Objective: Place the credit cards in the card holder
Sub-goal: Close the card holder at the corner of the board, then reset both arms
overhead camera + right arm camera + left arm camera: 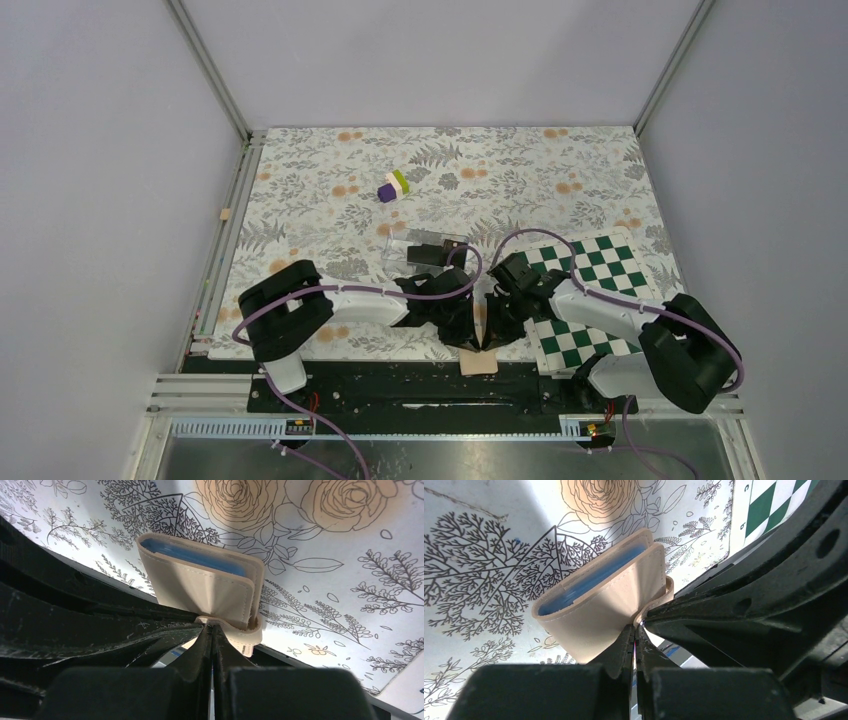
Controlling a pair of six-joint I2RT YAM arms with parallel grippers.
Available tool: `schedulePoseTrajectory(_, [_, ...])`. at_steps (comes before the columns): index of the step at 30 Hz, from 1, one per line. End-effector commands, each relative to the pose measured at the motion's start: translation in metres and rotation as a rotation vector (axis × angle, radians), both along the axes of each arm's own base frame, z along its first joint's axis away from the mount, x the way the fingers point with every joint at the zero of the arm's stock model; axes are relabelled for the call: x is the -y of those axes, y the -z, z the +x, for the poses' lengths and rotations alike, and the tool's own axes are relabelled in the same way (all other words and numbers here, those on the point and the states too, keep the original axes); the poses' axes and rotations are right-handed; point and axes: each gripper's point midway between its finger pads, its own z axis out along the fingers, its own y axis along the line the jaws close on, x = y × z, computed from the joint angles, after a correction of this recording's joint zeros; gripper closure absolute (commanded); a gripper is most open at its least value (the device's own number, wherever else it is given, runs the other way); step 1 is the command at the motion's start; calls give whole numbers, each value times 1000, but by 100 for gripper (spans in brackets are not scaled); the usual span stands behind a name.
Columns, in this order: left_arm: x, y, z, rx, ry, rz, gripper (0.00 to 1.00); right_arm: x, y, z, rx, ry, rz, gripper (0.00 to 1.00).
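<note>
The card holder (478,361) is a tan folded wallet at the table's near edge, between both grippers. In the left wrist view the card holder (599,610) stands slightly open and shows its light blue inside. My left gripper (636,628) is shut with its tips on the wallet's near edge by the strap. My right gripper (212,625) is shut on the base of the wallet's strap (240,635). The right wrist view shows the same wallet (200,585). A black credit card (428,252) lies in the clear plastic case (400,250) behind the grippers.
A green-white checkerboard (590,265) lies under the right arm. A purple-green-white block cluster (393,186) sits at the back middle. The black base rail (400,385) runs just past the wallet. The floral mat (300,200) covers the table.
</note>
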Motion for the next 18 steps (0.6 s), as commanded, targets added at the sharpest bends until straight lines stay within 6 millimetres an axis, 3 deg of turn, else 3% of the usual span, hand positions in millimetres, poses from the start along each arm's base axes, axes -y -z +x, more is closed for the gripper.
schedulePoseTrajectory(1, [-2, 20, -8, -32, 4, 46, 100, 21, 21, -1, -14, 18, -142, 100])
schedulePoseTrajectory(4, [1, 9, -3, 11, 0, 9, 100, 13, 11, 4, 30, 3, -88, 100])
schedulePoseTrajectory(5, [1, 1, 2, 39, -4, -14, 95, 11, 4, 7, 55, 4, -65, 100])
schedulePoseTrajectory(6, [1, -11, 8, 69, -15, -46, 86, 6, -6, 13, 94, 10, -34, 100])
schedulePoseTrajectory(8, [-1, -39, 25, 137, -54, -133, 53, -1, -31, 25, 175, 23, 25, 100])
schedulePoseTrajectory(9, [-2, -56, 31, 174, -70, -190, 43, -4, -45, 32, 216, 32, 58, 96])
schedulePoseTrajectory(10, [-5, -75, 44, 214, -104, -260, 34, -5, -58, 38, 253, 42, 82, 87])
schedulePoseTrajectory(11, [-10, -99, 53, 254, -127, -341, 16, -5, -73, 45, 295, 53, 107, 77])
schedulePoseTrajectory(12, [-19, -112, 62, 277, -151, -397, 4, -3, -82, 52, 325, 62, 118, 67])
schedulePoseTrajectory(14, [-41, -137, 81, 328, -200, -505, 1, 5, -96, 65, 382, 82, 124, 39])
schedulePoseTrajectory(18, [-108, -155, 123, 485, -339, -532, 1, 41, -101, 94, 485, 155, 25, 2])
